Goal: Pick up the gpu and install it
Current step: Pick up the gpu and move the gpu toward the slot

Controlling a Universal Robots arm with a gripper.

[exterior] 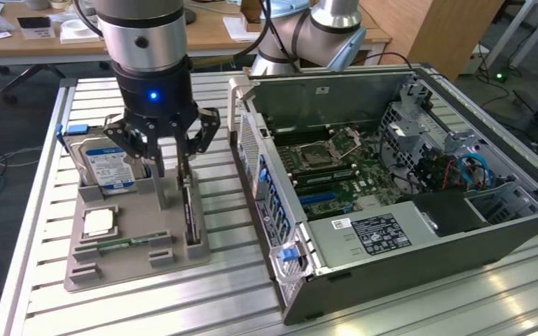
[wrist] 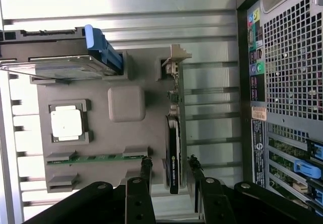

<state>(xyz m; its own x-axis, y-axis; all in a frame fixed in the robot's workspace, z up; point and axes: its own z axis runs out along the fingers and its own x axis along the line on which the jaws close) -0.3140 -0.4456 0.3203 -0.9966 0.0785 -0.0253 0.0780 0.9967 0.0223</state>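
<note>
1. Your gripper [exterior: 171, 164] hung low over the grey fixture tray [exterior: 129, 262]. Its fingers [wrist: 146, 164] were partly open and held nothing. One finger stood on each side of the gpu, and as far as I could tell neither touched its faces.
2. The gpu [wrist: 173, 151] stood on its long edge in a slot along the side of the tray nearest the open computer case [exterior: 419, 273]. Its silver bracket was at the end of the tray where the hard drive [exterior: 110, 168] sat.
3. I judged the card light and stiff, but thin and fragile. Its flat faces looked smooth enough to slip under a weak pinch.
4. The safest hold looked to be across the two flat faces near mid-length, with the pads square to the board. That would keep them clear of the edge contacts down in the tray's slot and off the bracket.
5. A small green mark showed on the card's upper edge, close to your fingers. It could have been a maker's logo, but I could not read it.
6. The hard drive carried a blue-and-white label, and a white label [exterior: 381, 234] lay on the power supply inside the case. The print on both was too small to read.
7. The tray's other pockets held a processor [exterior: 98, 222] and a green memory stick [exterior: 124, 243], both on the side of the gpu away from the case.
</note>
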